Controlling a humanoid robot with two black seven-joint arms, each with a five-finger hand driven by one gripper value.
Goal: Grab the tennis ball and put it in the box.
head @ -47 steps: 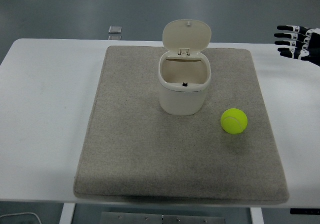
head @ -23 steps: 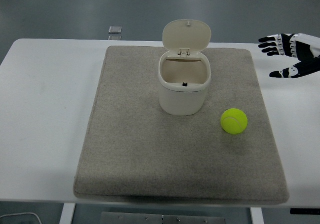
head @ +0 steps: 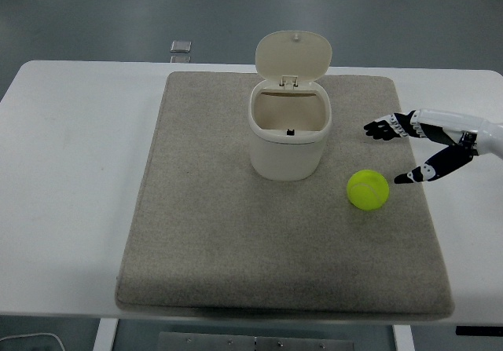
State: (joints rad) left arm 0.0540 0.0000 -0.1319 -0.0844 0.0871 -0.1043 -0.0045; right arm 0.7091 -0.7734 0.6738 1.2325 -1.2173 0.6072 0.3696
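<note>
One robot hand [head: 420, 148] shows, the right one, reaching in from the right edge over the right side of the grey mat [head: 220, 241]. Its fingers [head: 383, 129] are spread apart and point left, with the thumb [head: 416, 173] held lower and nearer, so the hand is parted and grips nothing.

The tennis ball [head: 368, 189] lies on the mat, toward its right side and roughly midway between the near and far edges. It sits just left of and slightly nearer than the thumb tip; a small gap shows between the two, so they are apart. The fingers hover farther back than the ball, above and a little right of it in the view. The ball is thus just outside the spread of the hand, on its near-left side.

The box [head: 289, 135] is a cream container standing upright on the mat, left of and farther than the ball, with a clear strip of mat between them. Its hinged lid [head: 294, 55] is tipped up and back, leaving the mouth uncovered, and the inside looks hollow with a small dark mark at the front rim.

The mat rests on the white surface [head: 71, 170]. Beyond the far edge of the surface, a small pale square thing [head: 181, 47] lies on the floor.
</note>
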